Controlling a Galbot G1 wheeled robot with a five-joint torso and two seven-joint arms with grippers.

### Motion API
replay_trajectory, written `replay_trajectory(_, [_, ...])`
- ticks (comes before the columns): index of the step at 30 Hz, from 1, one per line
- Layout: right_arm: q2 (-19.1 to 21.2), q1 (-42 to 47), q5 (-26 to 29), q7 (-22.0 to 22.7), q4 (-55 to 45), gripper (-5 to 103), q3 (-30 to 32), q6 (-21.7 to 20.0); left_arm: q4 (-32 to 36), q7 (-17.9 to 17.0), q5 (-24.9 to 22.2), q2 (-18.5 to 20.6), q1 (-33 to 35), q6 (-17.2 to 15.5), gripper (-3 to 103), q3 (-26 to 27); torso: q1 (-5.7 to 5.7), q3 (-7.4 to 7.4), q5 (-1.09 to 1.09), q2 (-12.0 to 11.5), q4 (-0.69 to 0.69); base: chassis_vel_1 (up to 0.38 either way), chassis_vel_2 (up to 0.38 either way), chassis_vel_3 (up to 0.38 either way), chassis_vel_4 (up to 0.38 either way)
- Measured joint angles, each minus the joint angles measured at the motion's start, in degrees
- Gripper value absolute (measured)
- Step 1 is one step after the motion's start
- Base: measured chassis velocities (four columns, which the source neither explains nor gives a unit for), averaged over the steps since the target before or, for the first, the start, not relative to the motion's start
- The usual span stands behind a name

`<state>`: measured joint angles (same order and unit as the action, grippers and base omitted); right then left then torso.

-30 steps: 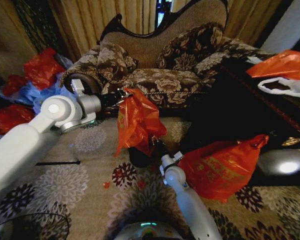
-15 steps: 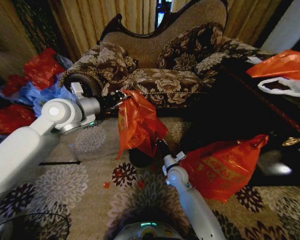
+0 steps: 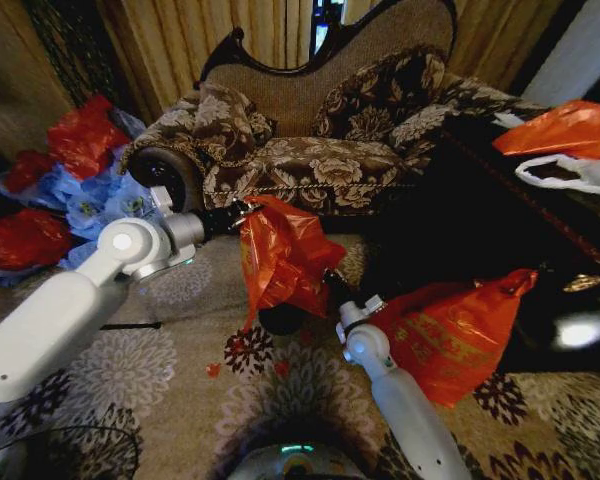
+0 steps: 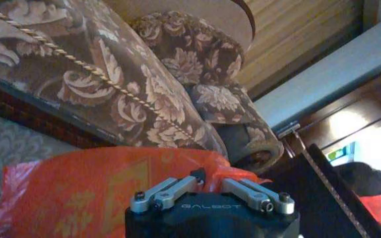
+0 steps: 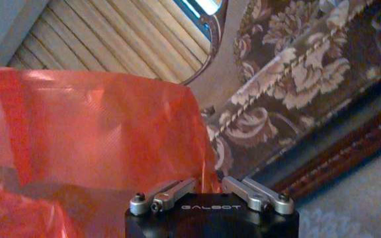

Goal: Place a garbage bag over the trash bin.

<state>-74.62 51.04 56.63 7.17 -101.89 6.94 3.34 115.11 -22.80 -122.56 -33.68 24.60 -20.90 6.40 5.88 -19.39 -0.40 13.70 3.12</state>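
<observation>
Behind the work stands a brown floral sofa (image 3: 310, 130), with a flowered carpet (image 3: 180, 350) in front of it. From the head view, the garbage bag (image 3: 285, 255) hangs in front of the sofa's seat edge, thin, glossy and crinkled, red with faint yellowish print. The left gripper (image 3: 242, 212) clamps its upper corner, and the right gripper (image 3: 330, 283) is at its lower side edge. Under the bag, a small part of the trash bin (image 3: 280, 320) shows, black and round, on the carpet before the sofa. A larger orange-red bag (image 3: 440, 335) lies on the carpet beside the right arm, in front of the dark table. From the left wrist view, the left gripper (image 4: 209, 187) has its fingers closed together on the bag's (image 4: 78, 193) plastic, below the sofa's (image 4: 111, 89) corded edge. From the right wrist view, the right gripper (image 5: 207, 191) is likewise clamped on the bag (image 5: 97, 134), which here looks half transparent and stretched flat.
</observation>
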Motion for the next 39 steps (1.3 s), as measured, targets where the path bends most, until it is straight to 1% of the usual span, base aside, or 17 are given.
replay_trajectory(5, [0.6,-2.5,1.1,0.9,0.1,0,-0.1,0.0,-1.2,0.9,1.4,-1.1,0.9,0.1,0,0.4,0.0,0.0,0.0,0.0,0.0,0.0,0.0,0.0,0.0])
replay_trajectory(8, [1.3,-4.9,2.4,1.7,-0.1,0,-0.4,-0.1,-2.6,1.8,3.6,-2.7,1.9,0.3,0,0.5,0.0,0.0,0.0,0.0,0.0,0.0,0.0,0.0,0.0])
replay_trajectory(9, [1.3,-4.9,2.4,1.7,-0.1,0,-0.4,-0.1,-2.6,1.8,3.6,-2.7,1.9,0.3,0,0.5,0.0,0.0,0.0,0.0,0.0,0.0,0.0,0.0,0.0])
replay_trajectory(12, [1.8,-7.2,3.7,2.3,-0.6,0,-0.7,-0.2,-4.5,2.6,6.1,-4.8,2.8,0.6,0,0.6,0.0,0.0,0.0,0.0,0.01,0.0,0.0,0.0,0.0])
replay_trajectory(13, [1.8,-7.2,3.7,2.3,-0.6,0,-0.7,-0.2,-4.5,2.6,6.1,-4.8,2.8,0.6,0,0.6,0.0,0.0,0.0,0.0,0.01,0.0,0.0,0.0,0.0])
replay_trajectory(16, [1.9,-8.2,4.4,2.5,-1.3,0,-1.6,-0.3,-6.5,4.0,9.5,-6.1,4.3,1.0,0,0.8,0.0,0.0,0.0,0.0,0.0,0.0,0.0,0.0,0.0])
replay_trajectory(18, [1.9,-8.2,4.5,2.5,-1.6,0,-1.9,-0.3,-7.0,4.5,10.4,-6.4,4.9,1.1,0,1.0,0.0,0.0,-0.01,0.0,0.0,0.0,0.0,0.0,0.0])
replay_trajectory(20, [1.7,-7.5,4.6,2.5,-2.4,0,-2.9,-0.3,-8.1,5.5,12.3,-6.6,6.7,1.3,0,1.2,0.0,0.0,-0.01,0.0,0.0,0.0,0.0,0.0,0.0])
replay_trajectory(21, [1.7,-7.5,4.6,2.5,-2.4,0,-2.9,-0.3,-8.1,5.5,12.3,-6.6,6.7,1.3,0,1.2,0.0,0.0,-0.01,0.0,0.0,0.0,0.0,0.0,0.0])
replay_trajectory(24, [1.2,-4.6,3.9,1.5,-3.0,0,-4.8,-0.2,-9.3,7.5,14.5,-6.0,9.6,1.4,0,2.7,0.0,0.0,-0.01,0.0,0.01,0.0,0.0,0.0,0.0])
replay_trajectory(25, [1.2,-4.6,3.9,1.5,-3.0,0,-4.8,-0.2,-9.3,7.5,14.5,-6.0,9.6,1.4,0,2.7,0.0,0.0,-0.01,0.0,0.01,0.0,0.0,0.0,0.0])
replay_trajectory(29, [0.2,0.2,1.6,0.1,-2.8,0,-6.4,0.3,-10.1,10.1,17.8,-4.8,14.7,1.7,0,4.7,0.0,0.0,-0.01,0.0,0.0,0.0,0.0,0.0,0.0])
replay_trajectory(30, [0.2,0.2,1.6,0.1,-2.8,0,-6.4,0.3,-10.1,10.1,17.8,-4.8,14.7,1.7,0,4.7,0.0,0.0,-0.01,0.0,0.0,0.0,0.0,0.0,0.0])
replay_trajectory(32, [0.0,3.0,0.0,-1.2,-1.8,0,-7.1,0.8,-10.6,11.5,19.7,-4.8,18.0,1.9,0,6.0,0.0,0.0,0.0,0.0,0.01,0.0,0.0,0.0,0.0])
replay_trajectory(36, [-0.3,4.6,-1.2,-1.9,-0.7,0,-7.9,1.3,-10.9,12.0,21.5,-5.3,21.1,2.1,0,6.7,0.0,0.0,-0.02,0.0,0.01,0.0,0.0,0.0,0.0])
replay_trajectory(39, [-0.3,5.1,-1.2,-1.8,-1.3,0,-8.4,1.3,-10.1,12.0,21.4,-5.6,22.9,2.1,0,8.0,0.0,0.0,-0.02,0.0,0.01,0.0,0.0,0.0,0.0])
